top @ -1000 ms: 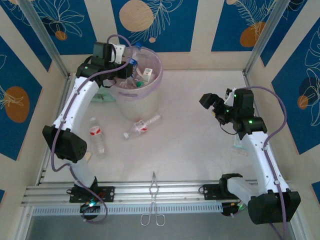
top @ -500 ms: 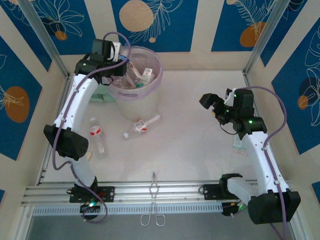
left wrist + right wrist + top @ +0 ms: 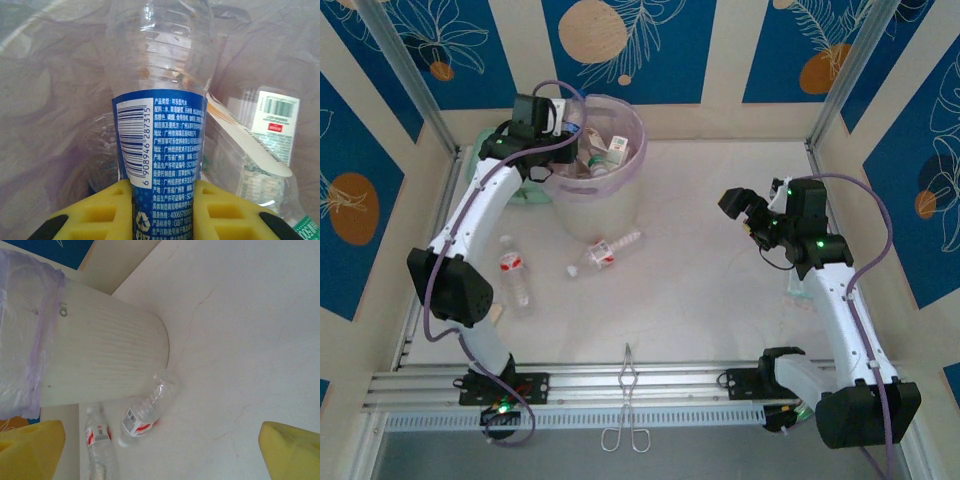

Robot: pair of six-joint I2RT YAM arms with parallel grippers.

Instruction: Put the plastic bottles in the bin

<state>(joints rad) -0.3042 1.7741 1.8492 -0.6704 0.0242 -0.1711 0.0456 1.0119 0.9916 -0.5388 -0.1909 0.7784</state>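
Note:
My left gripper (image 3: 161,192) is shut on a clear plastic bottle with a blue label (image 3: 160,100), its yellow fingers (image 3: 95,210) pressing both sides. In the top view the left gripper (image 3: 560,122) hangs at the left rim of the white bin (image 3: 612,205), which is lined with a pinkish bag. Several bottles (image 3: 610,150) lie inside, one with a white and green label (image 3: 272,125). Two red-labelled bottles (image 3: 605,250) (image 3: 513,270) lie on the table in front of the bin. My right gripper (image 3: 745,215) stands open at mid-right, facing the bin (image 3: 100,360) and both bottles (image 3: 145,415) (image 3: 97,440).
Metal tongs (image 3: 628,400) lie across the near rail at centre. A mint-green case (image 3: 527,195) sits left of the bin under my left arm. Aluminium posts and patterned walls close in the table on three sides.
My left wrist has shifted a little over the bin's left rim and tilted, keeping its hold on the blue-labelled bottle. The right arm has not moved.

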